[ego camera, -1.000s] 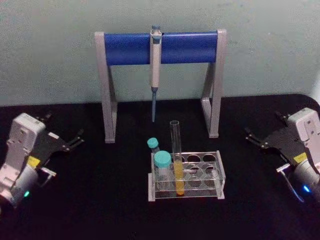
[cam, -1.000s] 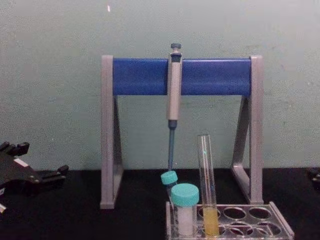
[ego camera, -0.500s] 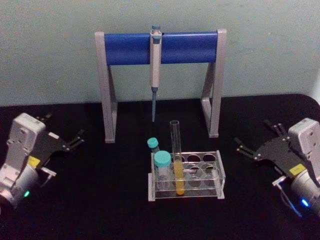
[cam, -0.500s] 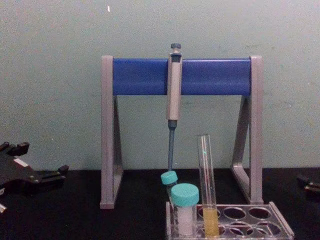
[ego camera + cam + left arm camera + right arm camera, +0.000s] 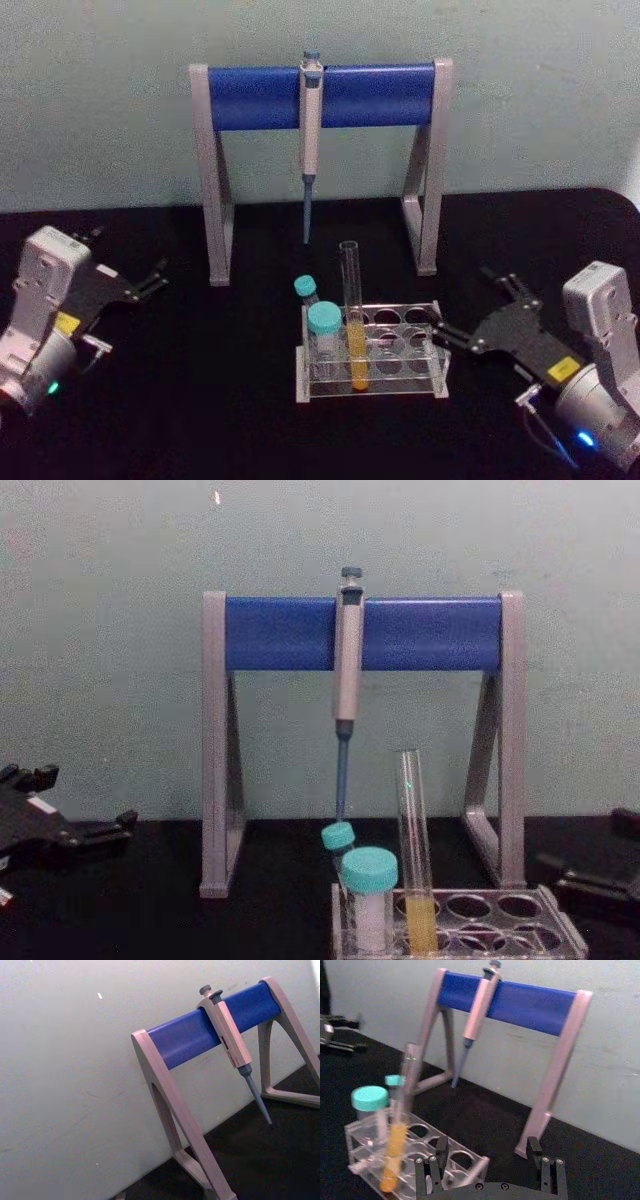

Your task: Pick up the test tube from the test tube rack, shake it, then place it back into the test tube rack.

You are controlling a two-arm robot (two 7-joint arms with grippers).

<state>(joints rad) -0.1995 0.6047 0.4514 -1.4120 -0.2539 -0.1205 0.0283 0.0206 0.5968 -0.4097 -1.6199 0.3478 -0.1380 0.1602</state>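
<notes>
No legible text, numbers, brands. Yellow stickers (image 5: 66, 322) behind left claw (image 5: 125, 255), right claw (image 5: 468, 305): print unreadable.

From the head, we looked forward and down over the black table (image 5: 200, 400), taking in the grey stand (image 5: 260, 97) against the wall (image 5: 100, 120) and the test tube rack (image 5: 405, 350) before it. From the chest, we looked level across the table, lower and nearer, meeting the same stand and rack from the front. Our left wrist camera, tilted, faced the stand and its pipette (image 5: 232, 1042) from low down. Our right wrist camera looked past the right gripper (image 5: 487, 1146) at the rack, close by, with the stand behind.
</notes>
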